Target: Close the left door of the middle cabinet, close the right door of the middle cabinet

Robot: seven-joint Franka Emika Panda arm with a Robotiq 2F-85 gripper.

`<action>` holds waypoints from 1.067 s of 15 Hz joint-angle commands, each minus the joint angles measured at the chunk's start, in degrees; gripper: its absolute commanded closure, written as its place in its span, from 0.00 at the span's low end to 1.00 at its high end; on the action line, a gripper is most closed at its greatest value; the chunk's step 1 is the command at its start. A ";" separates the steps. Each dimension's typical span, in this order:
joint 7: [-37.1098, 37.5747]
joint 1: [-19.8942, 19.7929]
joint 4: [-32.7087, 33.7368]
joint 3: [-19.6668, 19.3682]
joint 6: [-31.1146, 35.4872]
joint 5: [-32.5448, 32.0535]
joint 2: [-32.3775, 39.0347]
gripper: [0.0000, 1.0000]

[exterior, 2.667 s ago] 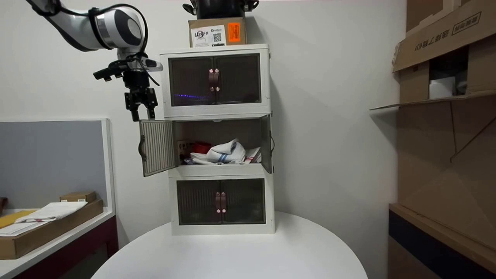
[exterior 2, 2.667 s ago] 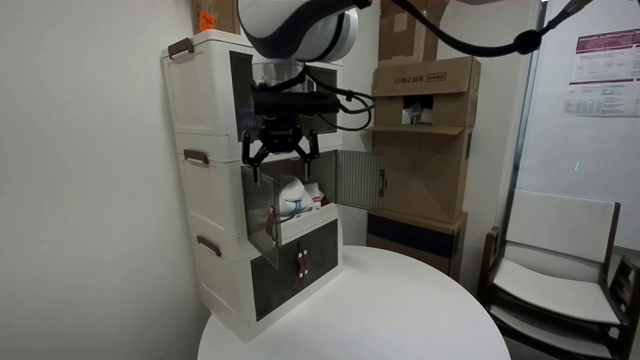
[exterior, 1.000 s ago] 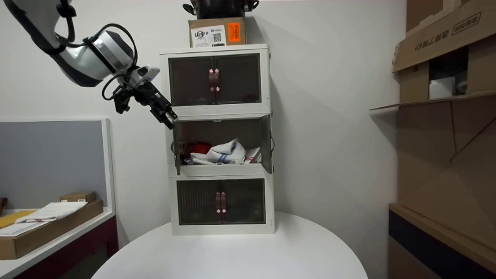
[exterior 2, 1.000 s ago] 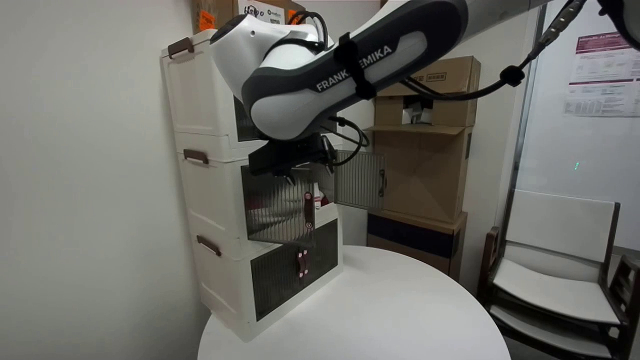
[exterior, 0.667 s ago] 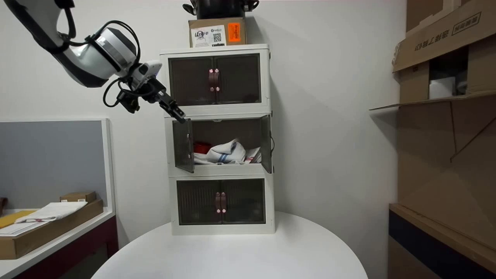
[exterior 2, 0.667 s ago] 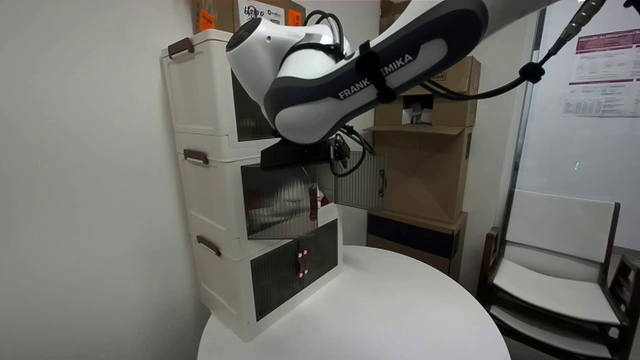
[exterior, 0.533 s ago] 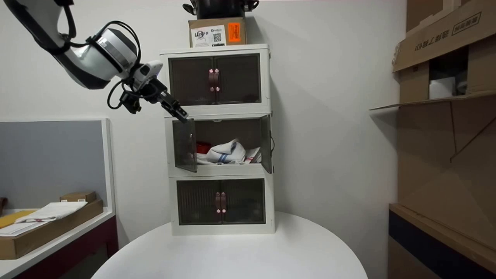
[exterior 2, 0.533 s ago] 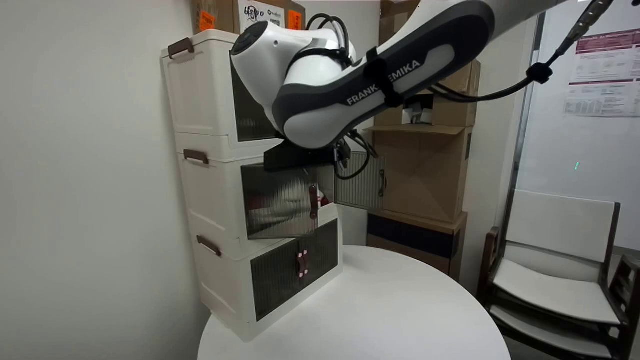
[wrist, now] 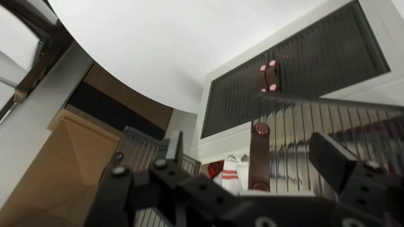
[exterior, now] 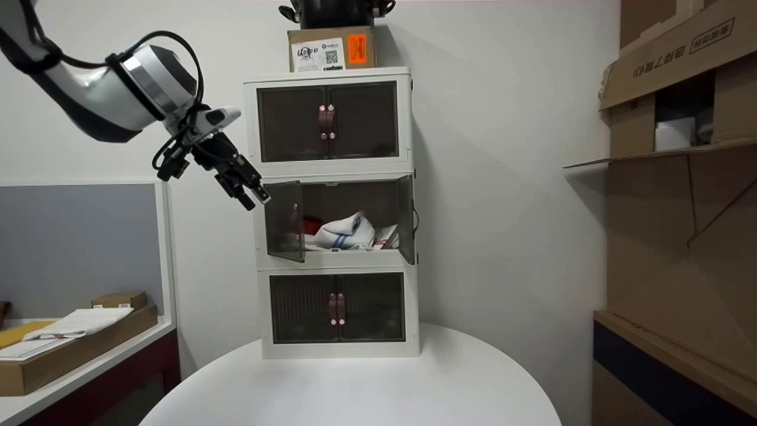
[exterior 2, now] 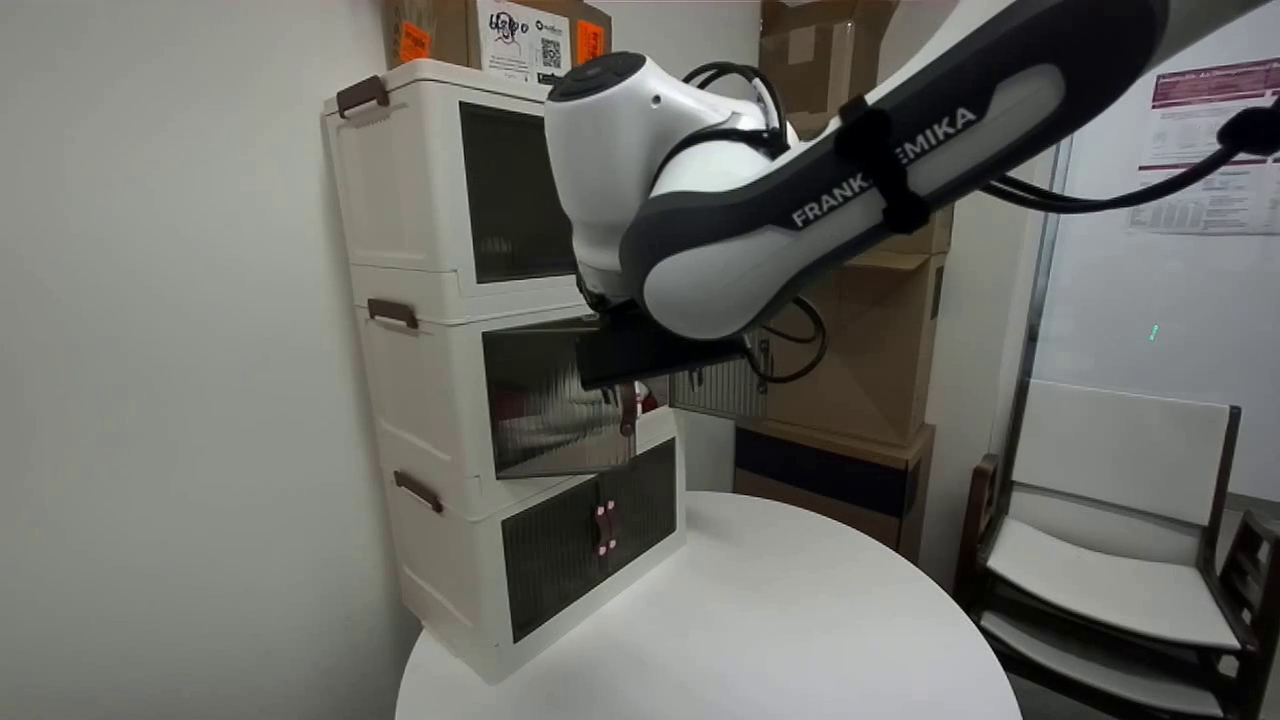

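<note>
In an exterior view, arm [exterior: 94,97] slants in from 10 o'clock, end effector [exterior: 256,200] pointing between 4 and 5, jaws spread. Left door [exterior: 282,222] at its 4 o'clock, partly open; right door [exterior: 406,216] at 3, wide open.

In an exterior view: black pot [exterior: 337,14] on labelled carton [exterior: 331,51], both above and right of pincer [exterior: 256,201]; white worktop [exterior: 355,393] below pincer; grey panel [exterior: 83,248] to pincer's left.

in an exterior view the camera faces the cabinets [exterior: 337,261] squarely from well back; in an exterior view it sees their corner obliquely, over the table [exterior 2: 790,610]. both share cabinets and table. the wrist view, nearest, looks past the tool [wrist: 247,148], table uppermost.
</note>
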 commanded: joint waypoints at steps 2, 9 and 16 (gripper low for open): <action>-3.92 -2.67 -3.95 1.37 0.86 -8.85 0.83 0.00; -1.97 -1.43 7.44 1.75 -3.96 -16.43 12.10 0.00; -0.66 2.65 18.41 2.76 -10.45 -16.27 18.60 0.00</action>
